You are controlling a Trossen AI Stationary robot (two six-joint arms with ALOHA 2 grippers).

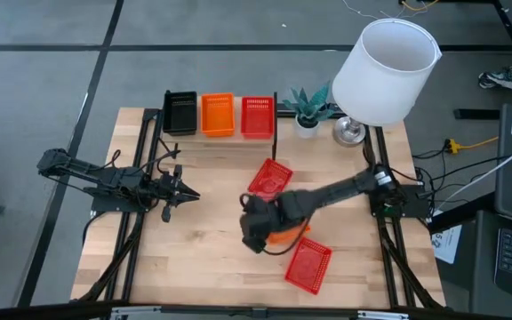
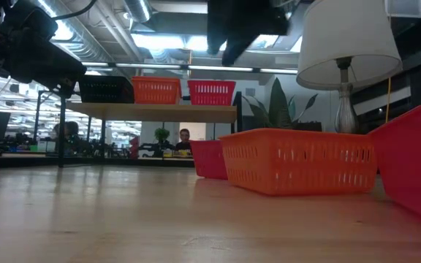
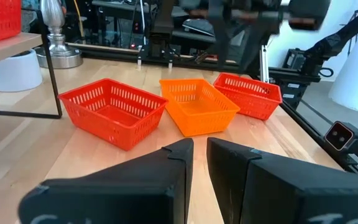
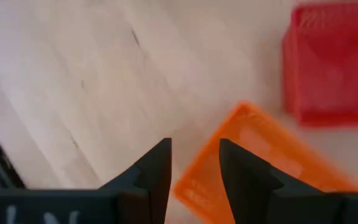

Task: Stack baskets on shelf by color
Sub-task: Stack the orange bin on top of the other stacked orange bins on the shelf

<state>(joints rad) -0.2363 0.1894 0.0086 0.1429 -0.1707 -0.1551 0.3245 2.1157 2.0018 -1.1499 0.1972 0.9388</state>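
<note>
The shelf (image 1: 220, 138) stands at the table's far edge, and a black basket (image 1: 180, 112), an orange basket (image 1: 218, 115) and a red basket (image 1: 257, 116) sit side by side on its top. On the table rest a red basket (image 1: 269, 178), an orange basket (image 1: 288, 235) and another red basket (image 1: 309, 266). My right gripper (image 4: 194, 163) hangs above the table, over the near-left end of the orange basket (image 4: 253, 165), pointing down with its fingers a little apart. My left gripper (image 1: 185, 192) waits shut over the left half of the table, pointing toward the baskets (image 3: 197, 106).
A white-shaded lamp (image 1: 385, 71) and a small potted plant (image 1: 307, 111) stand at the far right corner beside the shelf. Bare wood lies between the two arms and along the near edge (image 1: 194, 267). A person (image 2: 185, 136) sits in the room beyond.
</note>
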